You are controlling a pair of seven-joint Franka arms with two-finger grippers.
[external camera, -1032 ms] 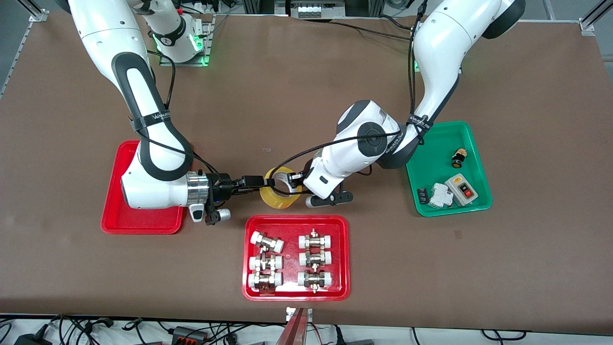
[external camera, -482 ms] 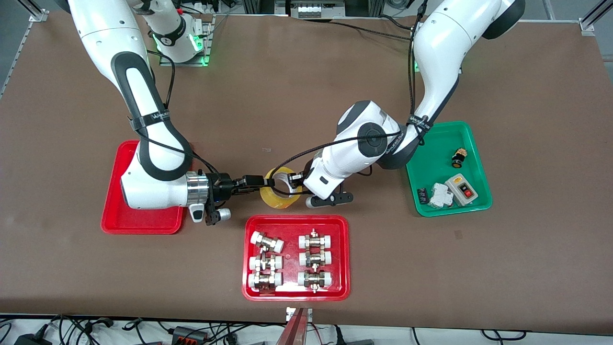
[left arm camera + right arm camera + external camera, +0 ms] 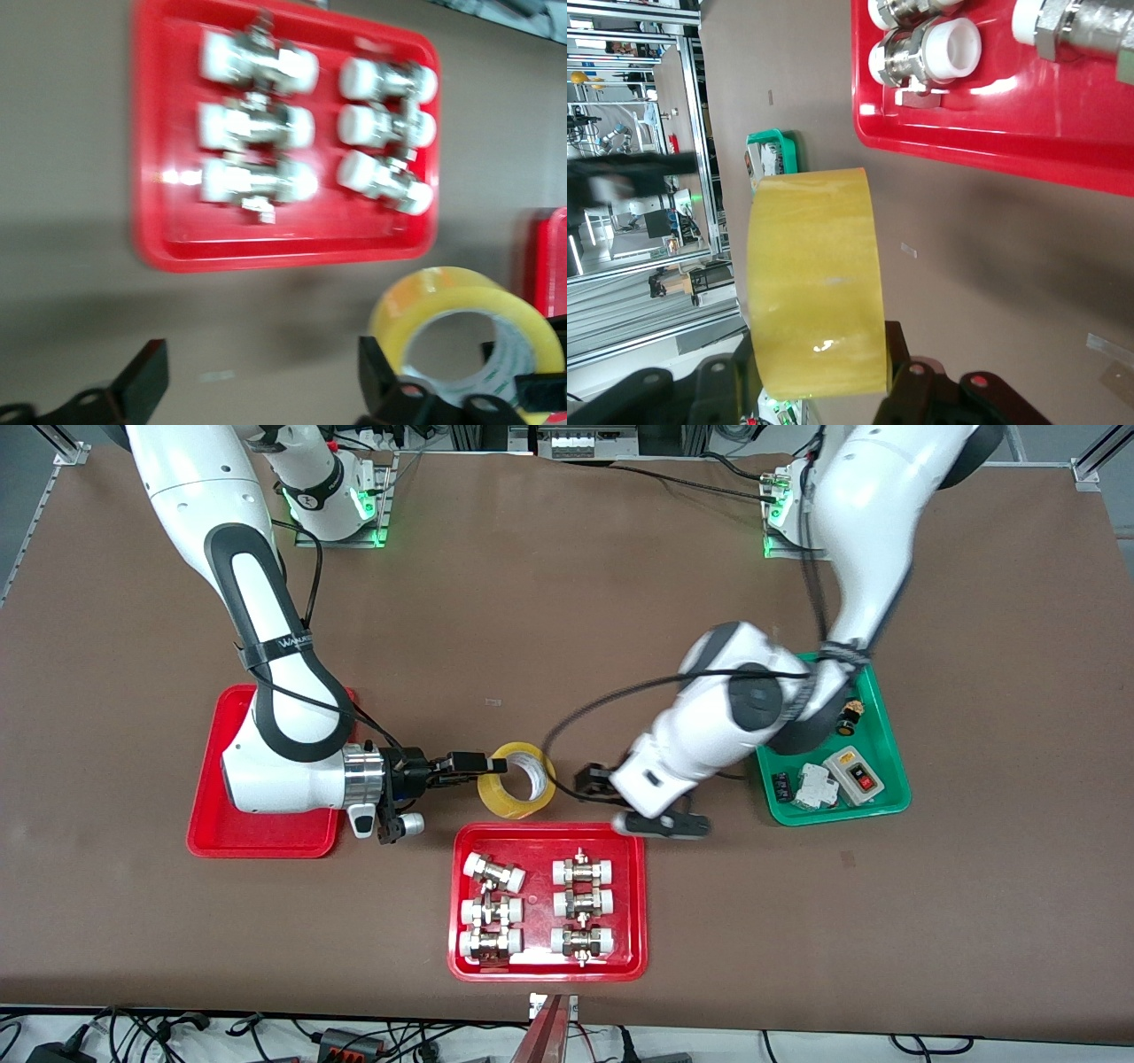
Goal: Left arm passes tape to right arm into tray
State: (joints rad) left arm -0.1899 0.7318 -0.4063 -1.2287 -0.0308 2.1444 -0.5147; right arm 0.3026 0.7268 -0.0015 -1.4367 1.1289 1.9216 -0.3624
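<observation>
Six fittings [image 3: 538, 908] in wider red tray [image 3: 461, 895], plain red tray [image 3: 213, 833] under right arm [image 3: 275, 717]

A broad brown table [image 3: 567, 584] fills the room's middle, its surface matte and evenly lit. Aluminium frame rails [image 3: 1099, 456] stand at its corners. Black cables [image 3: 354, 1041] trail along the pale floor at its near edge. Small green lights [image 3: 368, 505] glow at the table's top edge.

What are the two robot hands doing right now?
Left end effector: open, holding nothing.
Right end effector: shut on the yellowish translucent ring-shaped roll of packing tape.
</observation>
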